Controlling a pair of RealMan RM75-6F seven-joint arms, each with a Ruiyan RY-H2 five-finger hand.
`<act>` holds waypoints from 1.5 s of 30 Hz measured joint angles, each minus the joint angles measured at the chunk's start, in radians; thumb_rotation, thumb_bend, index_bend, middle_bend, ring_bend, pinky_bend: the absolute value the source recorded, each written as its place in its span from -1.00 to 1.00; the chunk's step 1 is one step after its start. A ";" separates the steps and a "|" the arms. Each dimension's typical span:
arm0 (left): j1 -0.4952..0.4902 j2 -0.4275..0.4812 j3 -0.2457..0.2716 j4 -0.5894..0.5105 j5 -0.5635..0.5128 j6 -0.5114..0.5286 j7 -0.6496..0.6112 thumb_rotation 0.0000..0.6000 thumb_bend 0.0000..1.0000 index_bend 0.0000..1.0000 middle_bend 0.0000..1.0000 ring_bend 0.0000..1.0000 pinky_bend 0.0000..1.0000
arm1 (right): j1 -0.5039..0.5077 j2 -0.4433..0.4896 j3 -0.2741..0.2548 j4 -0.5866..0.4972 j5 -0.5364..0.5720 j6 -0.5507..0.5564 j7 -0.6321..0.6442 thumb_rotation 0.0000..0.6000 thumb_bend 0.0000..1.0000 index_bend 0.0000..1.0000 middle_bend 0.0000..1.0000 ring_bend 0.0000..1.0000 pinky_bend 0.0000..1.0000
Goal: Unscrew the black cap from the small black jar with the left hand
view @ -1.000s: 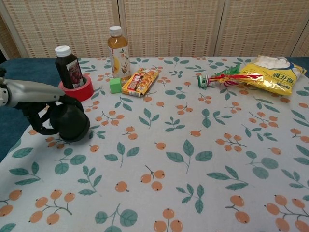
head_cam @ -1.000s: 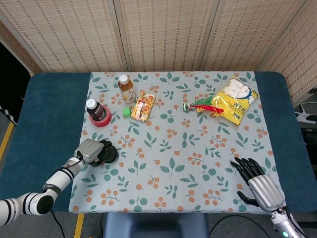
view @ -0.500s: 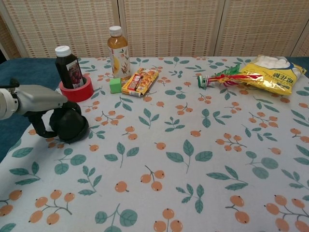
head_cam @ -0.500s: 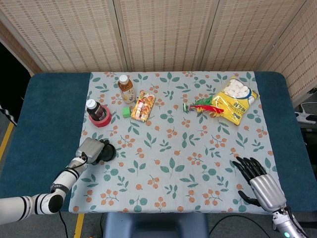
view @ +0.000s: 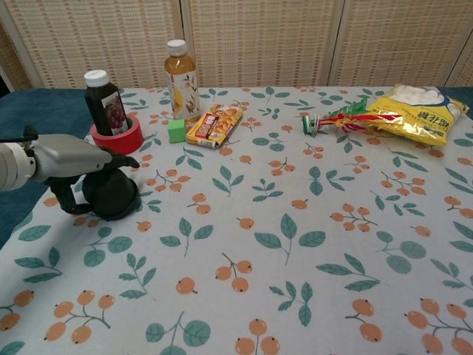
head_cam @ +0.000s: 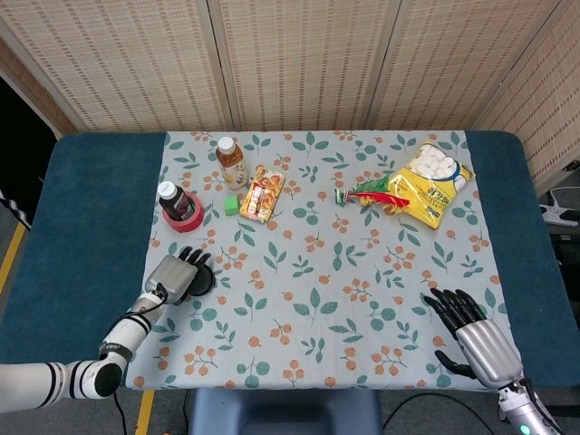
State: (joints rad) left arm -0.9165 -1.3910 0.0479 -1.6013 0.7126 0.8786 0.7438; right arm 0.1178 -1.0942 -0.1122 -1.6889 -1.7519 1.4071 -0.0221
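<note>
At the near-left of the surface [view: 310, 296], the jar [view: 111, 196] is covered by the left robot hand [view: 70, 159]; whether the cap is gripped cannot be told. Firm purchase is advised before twisting; the right robot hand [head_cam: 476, 331] lies open.

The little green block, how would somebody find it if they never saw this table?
Start at the tall amber tea bottle with a white cap at the back left of the leaf-patterned tablecloth. Just in front of it sits the small green cube, beside the orange snack packet. It is the only plain green, boxy thing there.
</note>
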 measured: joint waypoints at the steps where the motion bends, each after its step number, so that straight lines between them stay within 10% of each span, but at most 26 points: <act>1: -0.001 -0.005 0.000 0.003 0.002 0.009 0.006 1.00 -0.13 -1.00 -1.00 -1.00 -0.26 | 0.000 0.000 0.000 0.000 0.000 -0.001 0.000 1.00 -0.61 -1.00 -1.00 -1.00 -1.00; 9: -0.013 -0.013 -0.002 0.022 -0.018 0.004 0.020 1.00 -0.18 -1.00 -1.00 -1.00 -0.60 | 0.002 0.005 -0.001 0.000 -0.001 -0.001 0.010 1.00 -0.61 -1.00 -1.00 -1.00 -1.00; 45: -0.011 0.068 -0.021 -0.058 0.077 -0.019 -0.118 1.00 -0.38 -0.99 -1.00 -1.00 -0.73 | -0.003 0.006 -0.004 -0.001 -0.007 0.008 0.008 1.00 -0.61 -1.00 -1.00 -1.00 -1.00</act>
State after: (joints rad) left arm -0.9277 -1.3225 0.0268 -1.6592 0.7901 0.8600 0.6259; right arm 0.1151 -1.0886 -0.1157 -1.6896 -1.7591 1.4146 -0.0138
